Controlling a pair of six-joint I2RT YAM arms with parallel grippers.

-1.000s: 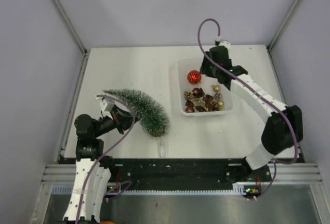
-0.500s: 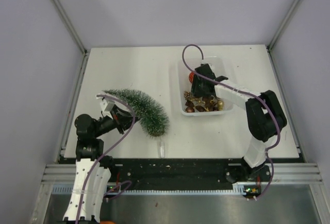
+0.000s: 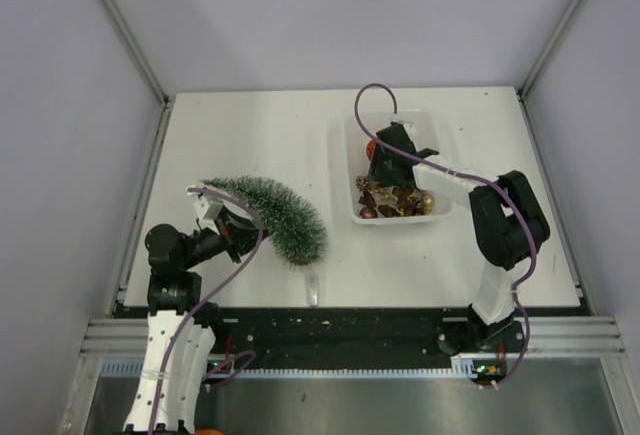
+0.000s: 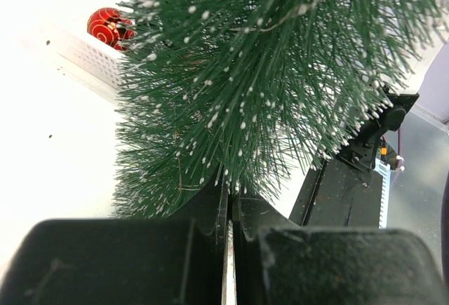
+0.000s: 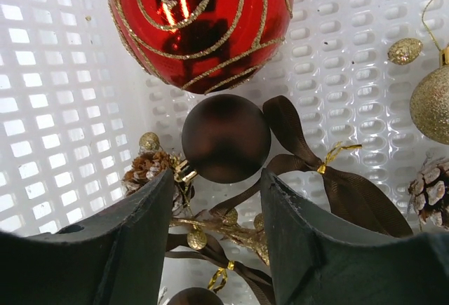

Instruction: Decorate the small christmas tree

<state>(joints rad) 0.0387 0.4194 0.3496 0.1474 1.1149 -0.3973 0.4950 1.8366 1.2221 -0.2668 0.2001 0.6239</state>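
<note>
1. The small christmas tree [image 3: 280, 217] is at the near left of the worktop [image 3: 250, 135], tilted over. Its tip points far-left and its wide end points toward the near edge.
2. The left end effector [image 4: 229, 196] has its jaws pressed together on the lower bristles of the tree. Judging by the tilt, it is propping the tree up rather than letting it stand on its own.
3. No ornament shows among the bristles in either the top view or the left wrist view, so I judge the decorating proper has not begun.
4. All the ornaments lie in the white basket [image 3: 347, 170] on the right side of the worktop, well apart from the tree.
5. The right end effector [image 5: 217, 179] is down inside the basket, about half open and holding nothing.
6. A matt brown bauble [image 5: 226, 137] sits just beyond its fingertips, in line with the gap between them. The large red bauble [image 5: 200, 24] with gold swirls touches it on the far side.
7. A brown ribbon bow [image 5: 316, 168], a gold bauble [image 5: 435, 105] and a pine cone [image 5: 431, 186] lie to the right.
8. What is left is nearly all of the task: closing on a first ornament, carrying it left to the tree, fixing it in the bristles, and repeating for the others.
</note>
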